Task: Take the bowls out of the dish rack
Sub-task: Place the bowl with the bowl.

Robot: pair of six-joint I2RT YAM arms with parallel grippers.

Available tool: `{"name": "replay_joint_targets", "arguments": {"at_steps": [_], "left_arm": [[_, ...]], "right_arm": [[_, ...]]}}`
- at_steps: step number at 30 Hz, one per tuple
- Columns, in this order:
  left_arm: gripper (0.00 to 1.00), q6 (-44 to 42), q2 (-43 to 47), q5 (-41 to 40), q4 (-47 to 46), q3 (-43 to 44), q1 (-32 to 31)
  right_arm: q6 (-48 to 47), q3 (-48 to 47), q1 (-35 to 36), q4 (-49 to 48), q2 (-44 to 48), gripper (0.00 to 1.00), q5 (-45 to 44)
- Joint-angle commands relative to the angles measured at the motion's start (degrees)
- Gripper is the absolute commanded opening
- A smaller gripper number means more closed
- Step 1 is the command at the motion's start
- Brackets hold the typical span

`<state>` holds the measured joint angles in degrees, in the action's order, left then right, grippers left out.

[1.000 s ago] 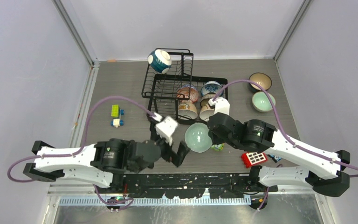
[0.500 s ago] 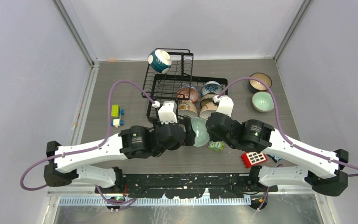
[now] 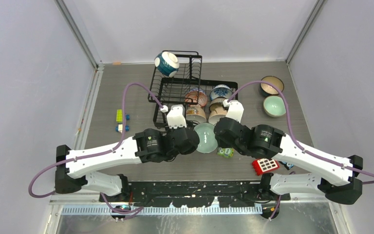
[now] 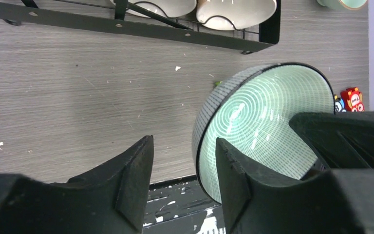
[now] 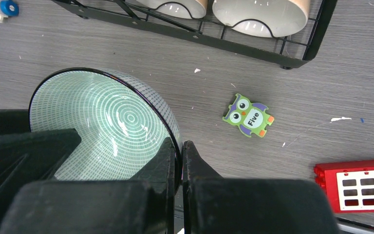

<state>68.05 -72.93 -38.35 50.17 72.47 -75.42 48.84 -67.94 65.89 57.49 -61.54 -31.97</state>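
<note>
Within the last second the left arm has moved in sideways toward the green bowl. Its left claw (image 4: 184, 146), which was wide open and close beside the green bowl, has narrowed to about half. It now stands over the rim of the green bowl (image 4: 268, 112): one finger lies on the inner side, and the other is outside the wall with a small gap to it, so it does not pinch yet. The right claw (image 5: 181, 146) has not changed and is closed tightly on the opposite part of the same rim. The green bowl has been turned up on its edge and sits between the two claws, just in front of the dish rack (image 3: 175, 92). It seems lifted off the table, though I cannot be sure. I judge this as a handover from right to left, not finished, because the right claw cannot let go safely before the left one has closed fully. For the task, this bowl is out of the rack but not put down. Two bowls (image 3: 271, 84) already rest on the table at the far right. Six more (image 3: 196, 97) remain in the lower tray, and a blue and white bowl (image 3: 166, 63) sits on the upper basket.
</note>
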Motion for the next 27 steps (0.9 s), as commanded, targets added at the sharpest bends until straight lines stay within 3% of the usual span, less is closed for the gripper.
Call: {"name": "replay_joint_targets", "arguments": {"at_steps": [1,4,10,14,16,19,21,23,27], "left_arm": [[0.50,1.6,0.1,-2.1,-0.1,1.9,1.5],[0.46,1.0,-0.5,-1.8,-0.8,2.2,2.1],[0.27,-0.2,-1.7,-1.0,-1.2,3.0,2.8],[0.01,-1.3,-1.7,-0.1,-2.3,2.6,3.1],[0.00,-1.5,-1.6,0.5,-2.4,2.4,3.2],[0.00,-1.9,-1.5,1.3,-2.7,2.3,3.4],[0.00,-2.0,-1.4,1.9,-2.8,2.4,3.4],[0.00,-2.0,-1.2,2.4,-2.8,2.4,3.4],[0.00,-2.4,-0.8,3.0,-2.9,2.3,3.5]], "right_arm": [[2.8,-3.2,0.1,-2.8,0.6,0.01,-1.3],[2.9,-3.4,0.2,-2.7,0.7,0.01,-1.0],[3.2,-3.4,0.1,-3.2,0.3,0.01,-0.2],[2.6,-3.5,0.1,-3.2,0.1,0.01,0.5],[1.8,-3.8,0.1,-3.0,0.0,0.03,1.0],[-0.2,-4.4,0.2,-1.9,-0.1,0.30,1.6],[-2.0,-5.6,0.1,-0.2,-0.6,0.42,1.5],[-3.9,-6.8,0.2,1.8,-1.1,0.48,0.9],[-8.9,-8.3,0.2,4.9,-2.5,0.51,0.9]]}}
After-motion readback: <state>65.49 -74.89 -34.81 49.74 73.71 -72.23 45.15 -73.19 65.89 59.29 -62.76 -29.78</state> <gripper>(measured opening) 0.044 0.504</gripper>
